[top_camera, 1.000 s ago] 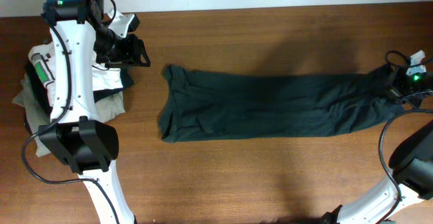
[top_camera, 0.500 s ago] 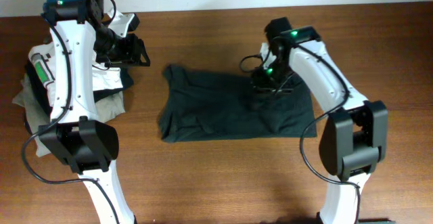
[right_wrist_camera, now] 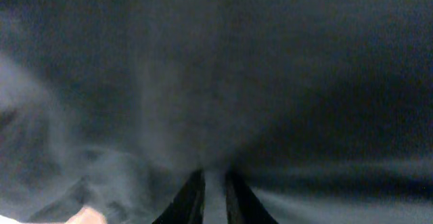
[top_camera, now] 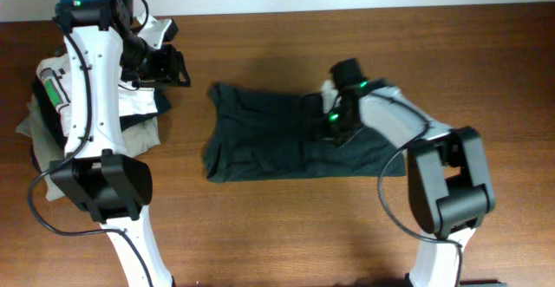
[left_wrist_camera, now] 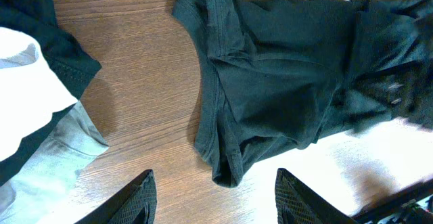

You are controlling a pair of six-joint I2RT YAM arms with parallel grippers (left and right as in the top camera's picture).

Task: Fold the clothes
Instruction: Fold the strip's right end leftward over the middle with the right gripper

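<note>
Right pincer (right_wrist_camera: 214, 198) is nearly closed, with a thin gap between the tips, low against the dark T-shirt (top_camera: 251, 144). Can't tell if fabric is pinched. It sits right of the shirt's centre, where the cloth is doubled over. The shirt lies folded right to left mid-surface (top_camera: 286, 235), left end fairly flat. Left pincer (left_wrist_camera: 215, 200) is wide, empty, hovering over bare wood left of the shirt, apart from it. At far left is a pile: white garment (left_wrist_camera: 20, 82), pale beige garment (left_wrist_camera: 47, 176).
</note>
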